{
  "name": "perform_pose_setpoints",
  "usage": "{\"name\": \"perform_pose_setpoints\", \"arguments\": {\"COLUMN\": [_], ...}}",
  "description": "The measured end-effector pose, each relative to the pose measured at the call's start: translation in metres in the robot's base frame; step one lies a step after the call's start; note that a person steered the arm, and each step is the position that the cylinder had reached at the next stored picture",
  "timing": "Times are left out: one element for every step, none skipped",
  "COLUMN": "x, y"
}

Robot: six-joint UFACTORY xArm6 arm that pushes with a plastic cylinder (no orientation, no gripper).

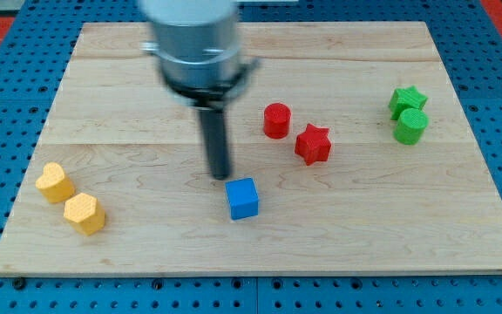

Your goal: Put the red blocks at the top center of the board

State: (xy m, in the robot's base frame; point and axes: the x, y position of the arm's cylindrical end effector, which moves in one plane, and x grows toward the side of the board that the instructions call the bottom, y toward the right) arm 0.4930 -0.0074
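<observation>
A red cylinder (276, 119) stands right of the board's middle, and a red star (313, 144) lies just to its lower right, close beside it. My tip (221, 177) rests on the wooden board (129, 70) to the left of both red blocks, lower than they are. It is just above and left of a blue cube (243, 198), with a small gap between them. The arm's grey body hides part of the board's top centre.
A green star (406, 98) and a green cylinder (410, 126) sit together at the view's right. Two yellow blocks (54, 182) (84, 213) lie at the lower left. The board lies on a blue pegboard surface.
</observation>
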Motion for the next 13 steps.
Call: {"name": "perform_pose_setpoints", "arguments": {"x": [0.004, 0.003, -0.033, -0.077, -0.1, -0.055, -0.028, -0.08, -0.054, -0.03, -0.071, -0.103, -0.135], "y": [0.088, 0.143, 0.094, 0.047, 0.066, 0.106, 0.058, 0.042, 0.061, 0.036, 0.009, 0.025, 0.03]}}
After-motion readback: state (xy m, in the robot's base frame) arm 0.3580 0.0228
